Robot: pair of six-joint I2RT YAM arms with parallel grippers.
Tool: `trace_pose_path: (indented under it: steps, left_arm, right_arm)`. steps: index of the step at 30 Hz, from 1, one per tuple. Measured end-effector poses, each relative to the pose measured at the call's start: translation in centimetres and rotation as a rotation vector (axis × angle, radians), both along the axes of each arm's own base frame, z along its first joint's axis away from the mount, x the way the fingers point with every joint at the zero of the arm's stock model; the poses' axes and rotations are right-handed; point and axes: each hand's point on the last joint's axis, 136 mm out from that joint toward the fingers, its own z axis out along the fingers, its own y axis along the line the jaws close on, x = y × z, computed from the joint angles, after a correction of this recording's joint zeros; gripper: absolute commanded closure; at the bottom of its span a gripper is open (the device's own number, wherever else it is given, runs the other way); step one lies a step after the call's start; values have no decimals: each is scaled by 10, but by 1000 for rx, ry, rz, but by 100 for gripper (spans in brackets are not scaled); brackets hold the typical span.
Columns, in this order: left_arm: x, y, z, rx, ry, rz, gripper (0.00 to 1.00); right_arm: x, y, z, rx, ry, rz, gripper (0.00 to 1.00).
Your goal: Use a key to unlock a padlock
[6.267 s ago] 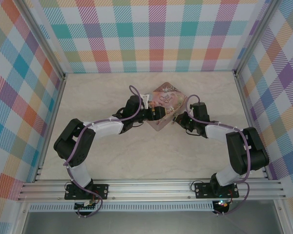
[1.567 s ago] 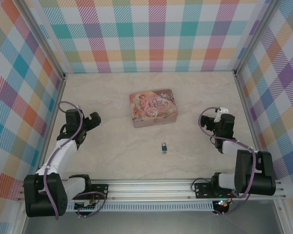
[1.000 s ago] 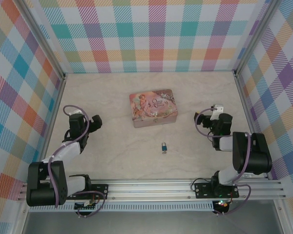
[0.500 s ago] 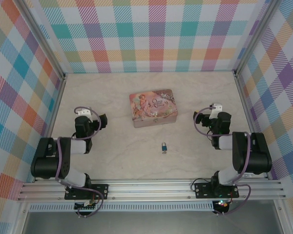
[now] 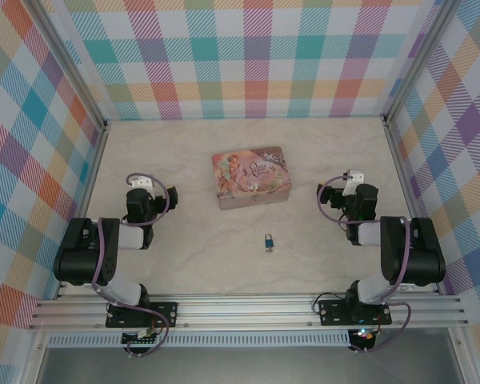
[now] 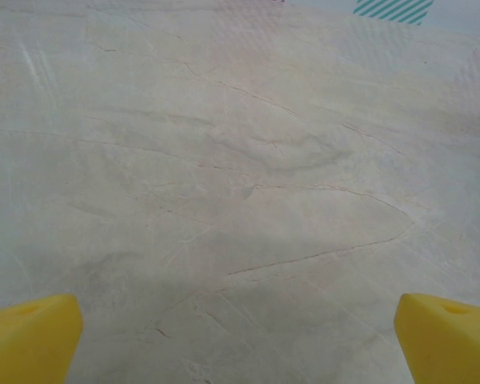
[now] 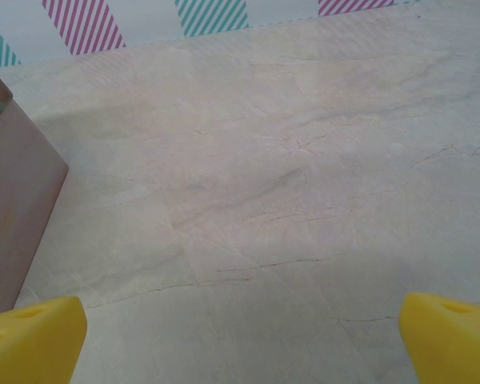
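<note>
Padlock (image 5: pixel 269 242) seen lying on bench (image 5: pixel 192 264), approx centre, on near side of pink tin (image 5: pixel 251 177); well apart from tin, untouched. L tool (image 6: pixel 240 340) held spread wide, yellow fingertips (image 6: pixel 28 336) at frame corners, nothing gripped, bare bench beneath. R tool (image 7: pixel 240 340) likewise spread wide, nothing gripped; tin edge seen at left of its wrist view. Arms folded at L and R sides, padlock btwn them, well apart from both.
</note>
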Motion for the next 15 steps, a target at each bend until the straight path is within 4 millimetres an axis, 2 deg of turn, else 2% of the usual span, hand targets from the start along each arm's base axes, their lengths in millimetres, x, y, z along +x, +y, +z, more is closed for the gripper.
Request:
trace_pose_path:
  steps: [15]
  left_arm:
    - [0,0,-1,1,3,-2,0]
  right_arm:
    - [2,5,0,-34,5,8,0]
